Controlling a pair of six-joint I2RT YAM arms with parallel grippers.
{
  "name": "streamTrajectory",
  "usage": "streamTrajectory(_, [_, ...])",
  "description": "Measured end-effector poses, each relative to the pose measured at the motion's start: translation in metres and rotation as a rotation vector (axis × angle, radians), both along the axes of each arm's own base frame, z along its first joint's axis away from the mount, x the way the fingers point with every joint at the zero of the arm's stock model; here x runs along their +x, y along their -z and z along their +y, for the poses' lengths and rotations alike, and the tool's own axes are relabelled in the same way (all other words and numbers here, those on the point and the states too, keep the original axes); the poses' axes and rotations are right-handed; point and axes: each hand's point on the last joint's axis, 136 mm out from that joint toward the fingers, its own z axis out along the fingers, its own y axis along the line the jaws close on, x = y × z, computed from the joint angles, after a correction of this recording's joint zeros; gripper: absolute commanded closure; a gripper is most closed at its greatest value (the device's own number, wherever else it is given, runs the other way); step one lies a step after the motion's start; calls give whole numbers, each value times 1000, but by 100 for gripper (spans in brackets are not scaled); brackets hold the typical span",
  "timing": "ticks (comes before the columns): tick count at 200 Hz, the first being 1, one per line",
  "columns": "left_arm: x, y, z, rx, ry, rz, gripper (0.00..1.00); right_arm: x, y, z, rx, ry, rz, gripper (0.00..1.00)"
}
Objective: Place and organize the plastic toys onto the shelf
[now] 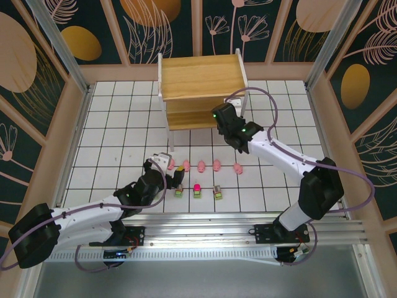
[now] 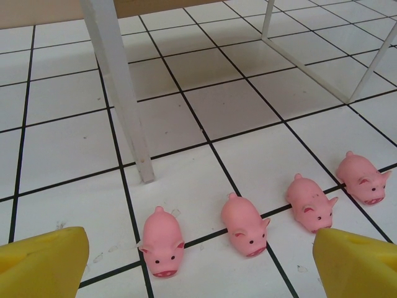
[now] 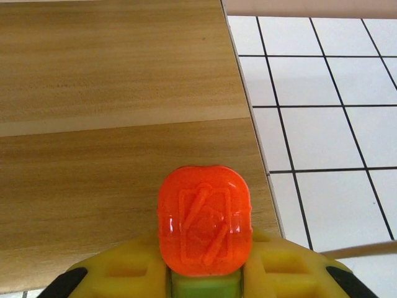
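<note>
On your white tiled counter [image 1: 111, 124], the right end effector [image 3: 205, 277] clamps an orange-topped block [image 3: 205, 220] at the shelf [image 1: 198, 77], upper centre. The left end effector [image 2: 198, 268] gapes empty, facing pigs [image 2: 245, 223] lower down.

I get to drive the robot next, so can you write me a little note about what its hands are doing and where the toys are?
Left gripper: open, empty, low over the table, facing the row of pink pigs.
Right gripper: shut on the orange-topped block, held over a board of the shelf near its right edge.
Toys: five pigs in a row in front of the shelf; three blocks nearer the arms.
Done: nothing set down on the top board yet.
Left: set this block down, then shelve the pigs and the other blocks.
</note>
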Motion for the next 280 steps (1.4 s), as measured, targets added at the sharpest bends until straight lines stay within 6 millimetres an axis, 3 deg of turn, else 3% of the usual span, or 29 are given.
streamTrajectory(82, [0, 0, 0, 0, 0, 0, 7, 14, 12, 6, 14, -1, 5, 76])
streamTrajectory(122, [0, 0, 0, 0, 0, 0, 7, 18, 9, 6, 36, 10, -15, 74])
streamTrajectory(183, [0, 0, 0, 0, 0, 0, 7, 21, 16, 4, 31, 23, -2, 67])
streamTrajectory(237, [0, 0, 0, 0, -1, 0, 7, 22, 19, 7, 45, 23, 3, 53])
streamTrajectory(280, [0, 0, 1, 1, -5, -2, 7, 22, 19, 8, 49, 19, 4, 50])
